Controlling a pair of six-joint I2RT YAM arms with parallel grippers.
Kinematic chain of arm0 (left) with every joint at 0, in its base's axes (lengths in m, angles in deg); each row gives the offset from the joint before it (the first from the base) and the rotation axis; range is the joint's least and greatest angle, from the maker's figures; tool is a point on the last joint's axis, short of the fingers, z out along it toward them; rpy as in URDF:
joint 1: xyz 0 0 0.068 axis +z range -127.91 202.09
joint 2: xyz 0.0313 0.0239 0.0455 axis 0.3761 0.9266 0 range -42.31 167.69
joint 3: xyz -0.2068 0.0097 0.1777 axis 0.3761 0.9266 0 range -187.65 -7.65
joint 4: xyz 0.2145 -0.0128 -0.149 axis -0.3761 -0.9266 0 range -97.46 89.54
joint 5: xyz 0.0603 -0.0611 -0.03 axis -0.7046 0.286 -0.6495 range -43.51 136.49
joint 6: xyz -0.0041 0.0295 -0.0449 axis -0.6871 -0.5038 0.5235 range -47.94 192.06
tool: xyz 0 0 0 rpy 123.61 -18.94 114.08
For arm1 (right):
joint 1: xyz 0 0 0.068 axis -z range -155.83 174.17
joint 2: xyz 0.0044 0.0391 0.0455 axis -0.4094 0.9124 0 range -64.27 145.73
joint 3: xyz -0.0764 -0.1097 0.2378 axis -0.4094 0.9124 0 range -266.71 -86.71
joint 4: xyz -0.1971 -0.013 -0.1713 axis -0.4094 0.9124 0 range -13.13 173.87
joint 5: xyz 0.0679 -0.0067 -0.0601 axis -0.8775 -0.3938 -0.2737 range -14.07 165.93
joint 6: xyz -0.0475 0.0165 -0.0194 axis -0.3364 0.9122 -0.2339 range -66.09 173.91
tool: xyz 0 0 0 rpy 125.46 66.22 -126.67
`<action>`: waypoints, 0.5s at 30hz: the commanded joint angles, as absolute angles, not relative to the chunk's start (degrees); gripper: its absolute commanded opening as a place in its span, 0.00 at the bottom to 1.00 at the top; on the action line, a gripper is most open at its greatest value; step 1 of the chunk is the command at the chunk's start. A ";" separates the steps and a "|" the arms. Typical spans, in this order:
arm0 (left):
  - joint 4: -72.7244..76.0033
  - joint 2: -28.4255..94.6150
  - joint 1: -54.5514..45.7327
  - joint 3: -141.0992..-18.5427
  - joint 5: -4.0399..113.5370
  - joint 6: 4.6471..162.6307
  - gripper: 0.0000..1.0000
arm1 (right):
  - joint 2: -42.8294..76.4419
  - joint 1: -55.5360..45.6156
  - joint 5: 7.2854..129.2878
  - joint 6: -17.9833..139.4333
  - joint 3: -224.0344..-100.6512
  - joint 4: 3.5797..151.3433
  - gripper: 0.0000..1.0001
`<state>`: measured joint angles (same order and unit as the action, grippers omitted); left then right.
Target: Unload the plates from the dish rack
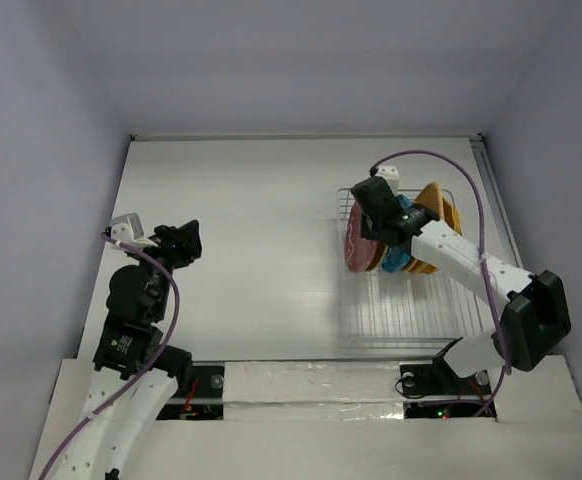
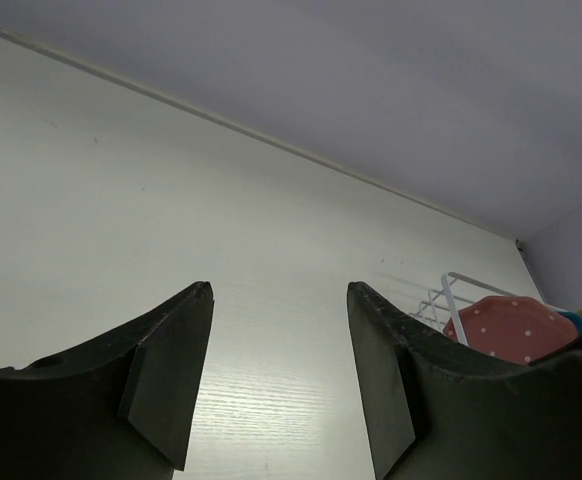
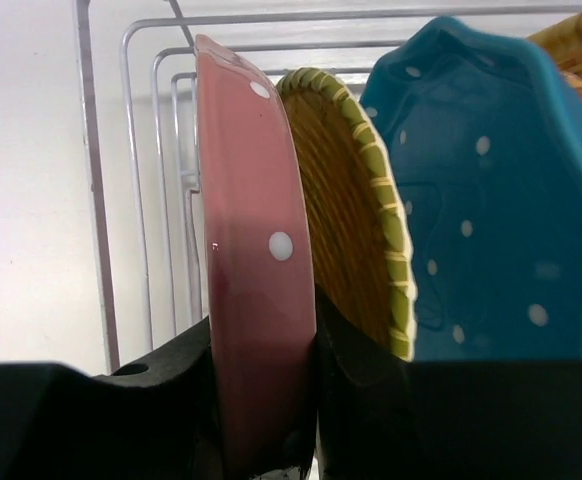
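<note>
The white wire dish rack [image 1: 401,320] stands at the right of the table. Plates stand on edge in its far half: the pink dotted plate [image 1: 353,243] leftmost, then the yellow woven one [image 3: 356,200], the teal dotted one [image 1: 399,262] and orange ones [image 1: 437,215]. My right gripper [image 1: 371,222] is shut on the rim of the pink plate [image 3: 256,300], one finger on each face, with the plate still among the tines. My left gripper [image 1: 186,243] is open and empty over bare table at the left; its fingers [image 2: 176,370] frame the table.
The rack's near half [image 1: 391,330] holds nothing. The rack's corner and the pink plate [image 2: 511,328] show at the right of the left wrist view. White walls close in the table at the back and sides.
</note>
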<state>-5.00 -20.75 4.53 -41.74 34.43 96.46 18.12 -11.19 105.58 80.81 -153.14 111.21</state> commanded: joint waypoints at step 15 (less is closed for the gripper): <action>-2.93 -21.66 4.34 -41.23 34.62 96.49 0.53 | 9.29 -12.57 106.10 75.27 -172.67 106.26 0.00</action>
<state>-5.00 -20.86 4.53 -41.74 34.43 96.48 14.68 -11.60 109.45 75.91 -168.27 117.40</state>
